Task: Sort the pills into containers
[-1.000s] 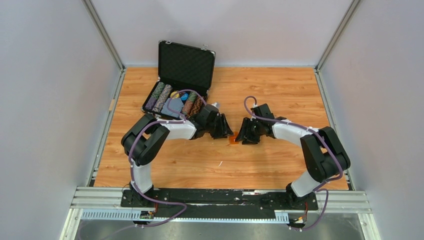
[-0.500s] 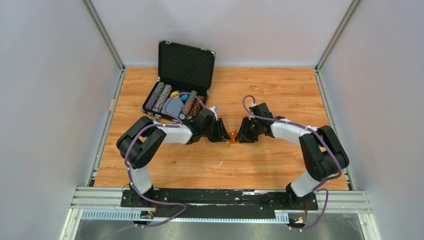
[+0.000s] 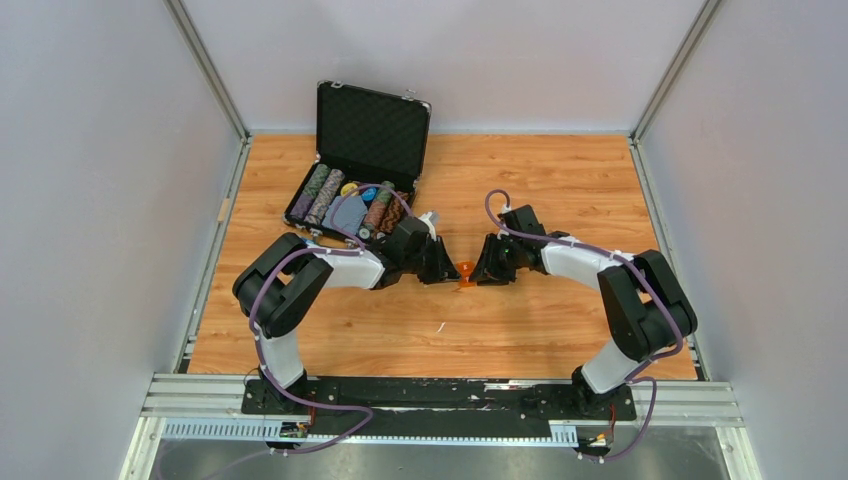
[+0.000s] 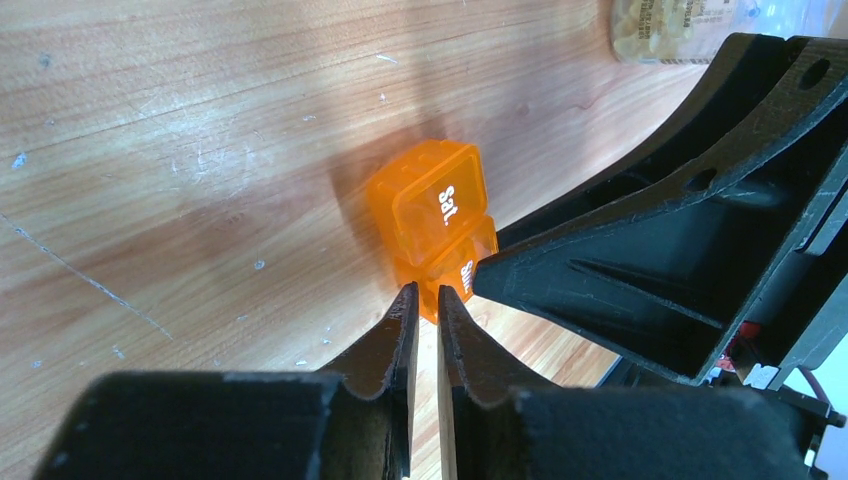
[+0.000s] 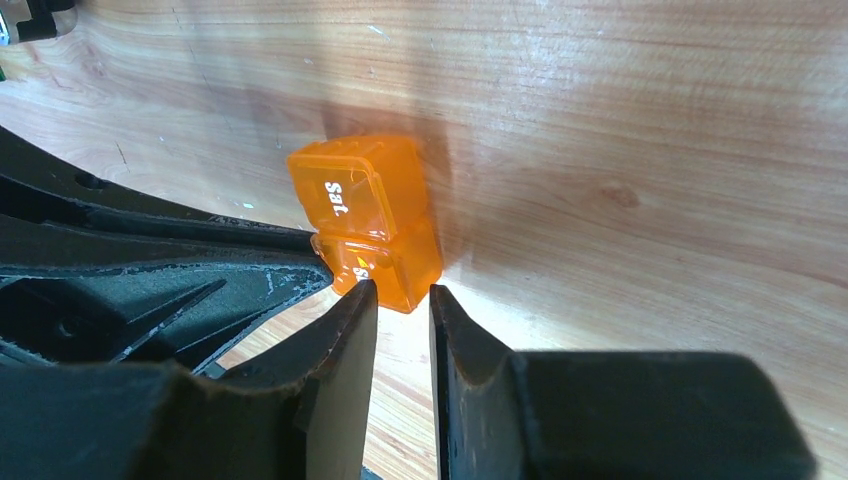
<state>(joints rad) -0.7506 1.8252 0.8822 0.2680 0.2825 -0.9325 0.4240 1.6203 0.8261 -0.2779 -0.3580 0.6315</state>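
Note:
The container (image 3: pixel 466 271) is a tiny translucent orange box of joined compartments, mid-table between my two grippers. In the left wrist view the container (image 4: pixel 437 214) shows lids marked "Sat." and "Sun". My left gripper (image 4: pixel 426 291) is nearly closed, its tips pinching the near edge of the Sun compartment. In the right wrist view my right gripper (image 5: pixel 402 290) is closing on the near corner of the container (image 5: pixel 365 215) from the opposite side. A clear bottle of pale pills (image 4: pixel 668 28) lies at the top right of the left wrist view.
A large open black foam-lined case (image 3: pixel 352 188) with striped chip rows stands at the back left, close behind my left arm. The pill bottle (image 3: pixel 430 214) lies beside that arm's wrist. Grey walls enclose the wooden table (image 3: pixel 560 180).
Both grippers have narrowed their jaws at the orange container. The container has stayed in about the same place on the table.

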